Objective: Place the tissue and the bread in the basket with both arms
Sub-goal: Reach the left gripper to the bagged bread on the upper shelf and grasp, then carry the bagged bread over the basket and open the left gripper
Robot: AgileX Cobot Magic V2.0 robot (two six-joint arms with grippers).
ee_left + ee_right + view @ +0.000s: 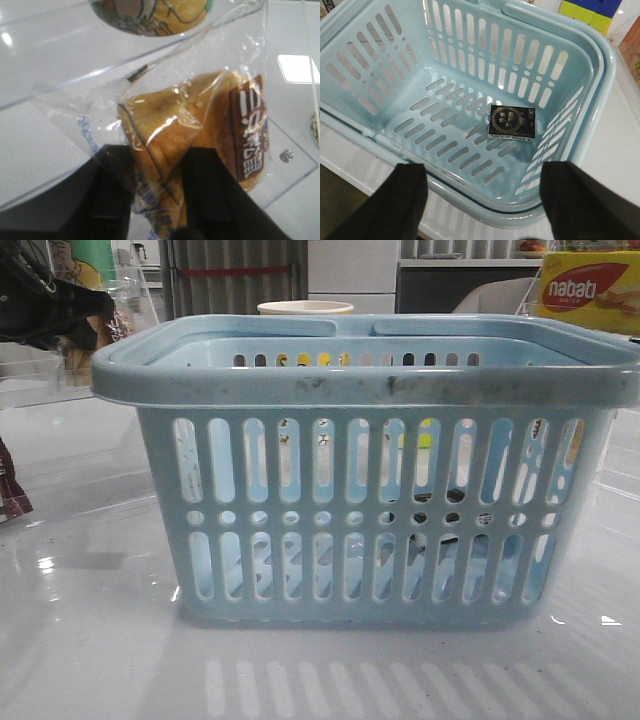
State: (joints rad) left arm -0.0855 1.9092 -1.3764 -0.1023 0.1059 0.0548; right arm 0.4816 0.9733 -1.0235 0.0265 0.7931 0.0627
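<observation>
Nearest the front camera stands the pale-blue basket (370, 480) on the glossy bench (90, 660). The tissue (512, 122), a small dark pack, already lies flat on the basket floor toward one corner, its long axis roughly along the long walls. The right hand (482, 200) hovers above the rim with its fingers wide apart and empty.

Farther off, at about ten o'clock from the basket, the left hand (157, 200) is clamped on the bread (200, 135), with the wrapped loaf itself between its fingers. The loaf's long axis runs away from the fingers, its label end farthest out.

The risk is that the slick film slips and the bread drops short, or that the dangling wrapper catches the broad rim during the carry.

Behind stand a paper cup (305, 308) and a yellow nabati box (590, 290).
</observation>
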